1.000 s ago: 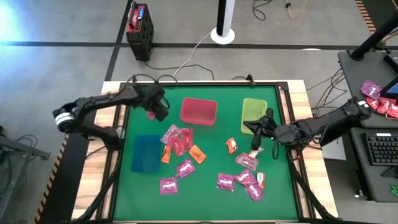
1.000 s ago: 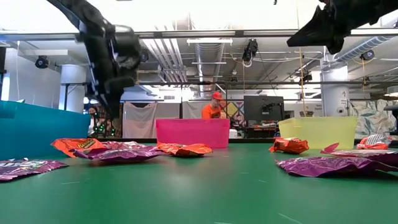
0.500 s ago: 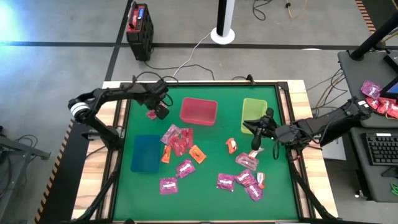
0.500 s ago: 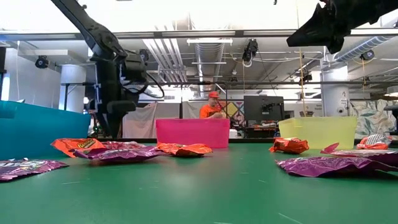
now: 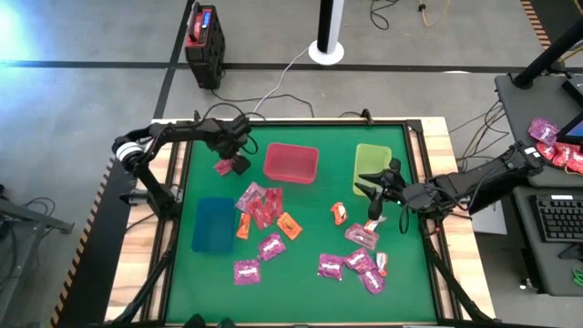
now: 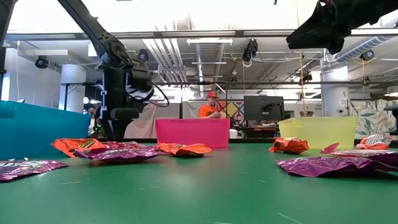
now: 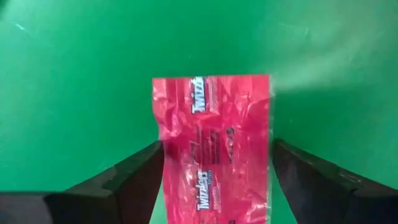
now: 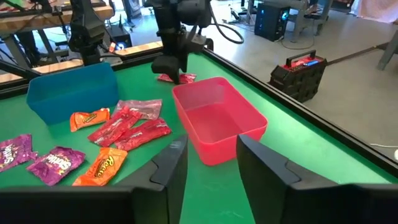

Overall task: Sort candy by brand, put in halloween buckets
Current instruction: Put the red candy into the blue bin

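left claw (image 7: 214, 180) gapes wide over a red packet (image 7: 213, 146) on the desk (image 5: 310, 282), gripping nothing. next, pinch it, carry it to the pink bin (image 5: 291, 163). right claw (image 5: 373, 206) waits open, empty.

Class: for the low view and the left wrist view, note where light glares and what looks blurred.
Low view: ceiling light washes out the top of the picture, and the purple packet nearest the lens is soft. Left wrist view: a pale sheen on the green mat beside the red packet; the dark jaws are blurred.
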{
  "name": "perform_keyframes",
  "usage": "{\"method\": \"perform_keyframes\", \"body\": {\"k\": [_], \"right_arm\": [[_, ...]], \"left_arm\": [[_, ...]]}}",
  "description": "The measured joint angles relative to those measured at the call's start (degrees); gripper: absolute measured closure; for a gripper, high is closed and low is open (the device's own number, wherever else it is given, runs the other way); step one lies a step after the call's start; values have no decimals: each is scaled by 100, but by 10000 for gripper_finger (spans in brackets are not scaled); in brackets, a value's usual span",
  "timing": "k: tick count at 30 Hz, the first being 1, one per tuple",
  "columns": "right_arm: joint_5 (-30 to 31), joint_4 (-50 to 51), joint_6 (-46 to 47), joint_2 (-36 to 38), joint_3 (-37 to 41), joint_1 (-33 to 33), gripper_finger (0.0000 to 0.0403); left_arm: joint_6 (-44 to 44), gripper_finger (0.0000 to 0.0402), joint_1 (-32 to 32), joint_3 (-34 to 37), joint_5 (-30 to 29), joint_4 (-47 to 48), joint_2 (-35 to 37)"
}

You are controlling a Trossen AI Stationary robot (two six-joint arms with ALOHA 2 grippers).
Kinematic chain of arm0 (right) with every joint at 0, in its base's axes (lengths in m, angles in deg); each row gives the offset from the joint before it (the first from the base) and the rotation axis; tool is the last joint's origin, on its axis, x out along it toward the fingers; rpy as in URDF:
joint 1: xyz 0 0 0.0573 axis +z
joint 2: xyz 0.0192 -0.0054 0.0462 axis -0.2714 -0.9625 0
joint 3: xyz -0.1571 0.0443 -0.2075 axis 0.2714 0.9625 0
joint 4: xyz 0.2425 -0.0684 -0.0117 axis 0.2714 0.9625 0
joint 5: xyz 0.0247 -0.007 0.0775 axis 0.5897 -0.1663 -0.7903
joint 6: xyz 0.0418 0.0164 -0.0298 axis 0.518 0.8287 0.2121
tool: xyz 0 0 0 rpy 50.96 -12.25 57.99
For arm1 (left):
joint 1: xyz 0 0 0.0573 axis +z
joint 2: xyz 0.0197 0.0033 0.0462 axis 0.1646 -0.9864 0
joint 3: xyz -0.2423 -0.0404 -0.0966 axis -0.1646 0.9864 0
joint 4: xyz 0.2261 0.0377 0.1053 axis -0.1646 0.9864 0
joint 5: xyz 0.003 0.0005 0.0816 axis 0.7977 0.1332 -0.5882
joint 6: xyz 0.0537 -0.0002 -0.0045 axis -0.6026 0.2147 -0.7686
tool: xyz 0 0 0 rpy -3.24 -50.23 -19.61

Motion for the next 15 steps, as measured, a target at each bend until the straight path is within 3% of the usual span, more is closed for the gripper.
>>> {"method": "perform_keyframes", "body": {"k": [6, 15], "right_arm": [[-1, 25, 1, 0, 0, 0, 251], [-4, 26, 2, 0, 2, 0, 247]], "left_arm": [[-42, 175, 57, -2, 140, -39, -131], [-42, 352, 57, -13, 121, -55, -120]]}}
